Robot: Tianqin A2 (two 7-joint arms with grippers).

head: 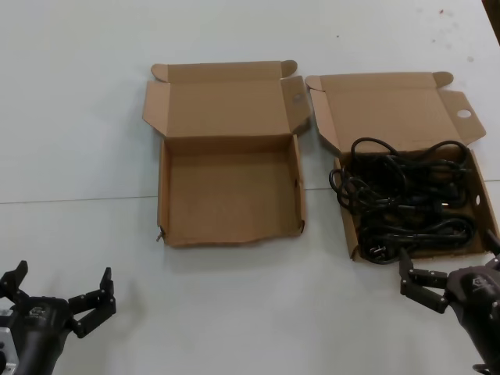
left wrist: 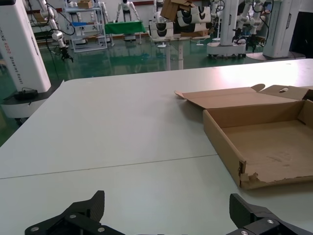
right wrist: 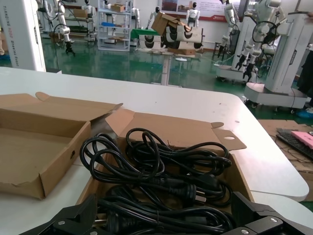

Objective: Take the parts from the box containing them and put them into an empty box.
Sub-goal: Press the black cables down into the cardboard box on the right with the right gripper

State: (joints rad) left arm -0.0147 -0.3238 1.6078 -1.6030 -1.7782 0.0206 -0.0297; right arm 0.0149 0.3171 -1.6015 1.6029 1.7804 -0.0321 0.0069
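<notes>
The right tool [head: 449,273] sits low at about four o'clock in the head view, its fingers spread wide and holding nothing, poised just at the near edge of the box containing them [head: 406,168]; its own wrist view shows both dark fingers [right wrist: 73,218] apart, directly over the tangle. The left tool [head: 58,289] waits at about eight o'clock, fingers likewise spread and empty, resting over bare white counter [head: 234,312] well short of any cardboard. Farther out, toward three o'clock, the box with the parts lies open, its hinged lid folded back flat and a round punched hole [head: 464,113] showing in the lid's right flap. Inside it the parts [head: 406,199], black power cords coiled and looped over one another, fill most of the tray, one plug lying at the near left corner. Just beside it, at about twelve o'clock and close but apart, the empty box [head: 228,187] lies open too, lid folded back, its low near wall ragged and torn along the edge.
</notes>
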